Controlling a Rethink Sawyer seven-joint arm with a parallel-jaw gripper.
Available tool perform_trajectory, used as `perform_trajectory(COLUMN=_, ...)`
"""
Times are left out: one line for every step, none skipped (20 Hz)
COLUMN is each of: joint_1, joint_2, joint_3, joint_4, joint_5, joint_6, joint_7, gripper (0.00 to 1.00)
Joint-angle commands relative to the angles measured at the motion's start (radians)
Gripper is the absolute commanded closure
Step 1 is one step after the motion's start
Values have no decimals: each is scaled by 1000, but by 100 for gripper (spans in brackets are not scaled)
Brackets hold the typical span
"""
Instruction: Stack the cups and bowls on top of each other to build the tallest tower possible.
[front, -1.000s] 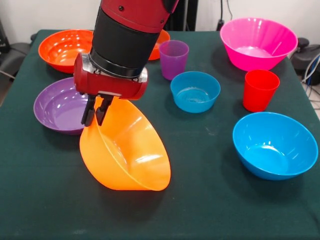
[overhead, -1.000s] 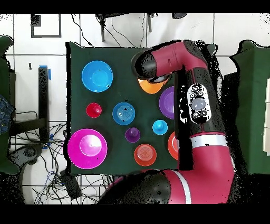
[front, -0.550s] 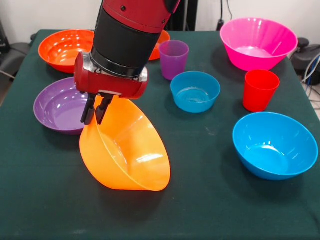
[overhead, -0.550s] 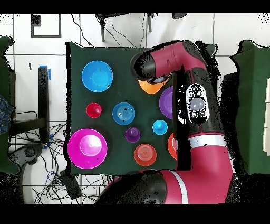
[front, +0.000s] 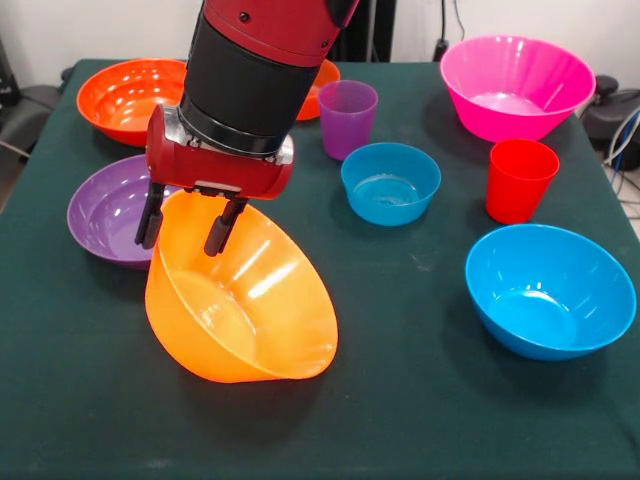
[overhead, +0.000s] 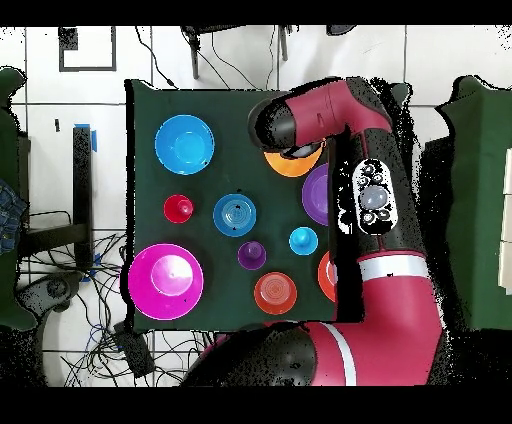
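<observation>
A: Tool (front: 187, 218)?
B: Spread wide open, gripping nothing, straddling the far rim of the large orange bowl (front: 240, 300).
A: Bowl's place?
B: Tilted on the dark surface (front: 400, 400), beside the purple bowl (front: 105, 215).

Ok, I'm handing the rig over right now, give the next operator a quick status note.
Gripper: open, fingers straddling the far rim of the large orange bowl, which sits tilted on the table beside the purple bowl.
Nothing is stacked yet. Large blue bowl, pink bowl, small blue bowl, red cup, purple cup and red-orange bowl all stand separately.
Left: settle the orange bowl as base, then nest the rest onto it.
</observation>
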Motion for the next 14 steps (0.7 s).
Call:
perform_trajectory(joint_1=28, joint_2=56, joint_3=-7, joint_4=23, joint_5=-26, joint_6=-49, joint_7=-112, gripper=0)
perform_trajectory(joint_1=27, joint_2=54, joint_3=-6, joint_4=24, joint_5=-25, joint_6=-50, joint_7=-112, gripper=0)
perform_trajectory(joint_1=27, joint_2=53, joint_3=-6, joint_4=26, joint_5=-23, joint_6=-52, joint_7=-106, gripper=0)
perform_trajectory(joint_1=26, joint_2=50, joint_3=-8, joint_4=32, joint_5=-24, joint_6=-56, joint_7=-105, gripper=0)
perform_trajectory(joint_1=26, joint_2=49, joint_3=-9, joint_4=35, joint_5=-24, joint_6=-56, joint_7=-103, gripper=0)
perform_trajectory(joint_1=25, joint_2=50, joint_3=-9, joint_4=34, joint_5=-24, joint_6=-55, joint_7=-105, gripper=0)
perform_trajectory(joint_1=25, joint_2=49, joint_3=-10, joint_4=37, joint_5=-24, joint_6=-56, joint_7=-104, gripper=0)
perform_trajectory(joint_1=24, joint_2=51, joint_3=-8, joint_4=32, joint_5=-23, joint_6=-52, joint_7=-108, gripper=0)
perform_trajectory(joint_1=25, joint_2=51, joint_3=-9, joint_4=32, joint_5=-24, joint_6=-52, joint_7=-109, gripper=0)
perform_trajectory(joint_1=25, joint_2=55, joint_3=-8, joint_4=27, joint_5=-25, joint_6=-50, joint_7=-110, gripper=0)
perform_trajectory(joint_1=25, joint_2=56, joint_3=-8, joint_4=27, joint_5=-25, joint_6=-50, joint_7=-110, gripper=0)
perform_trajectory(joint_1=25, joint_2=57, joint_3=-7, joint_4=23, joint_5=-25, joint_6=-48, joint_7=-113, gripper=0)
perform_trajectory(joint_1=25, joint_2=58, joint_3=-6, joint_4=19, joint_5=-25, joint_6=-45, joint_7=-116, gripper=0)
perform_trajectory(joint_1=25, joint_2=60, joint_3=-5, joint_4=16, joint_5=-26, joint_6=-42, joint_7=-119, gripper=0)
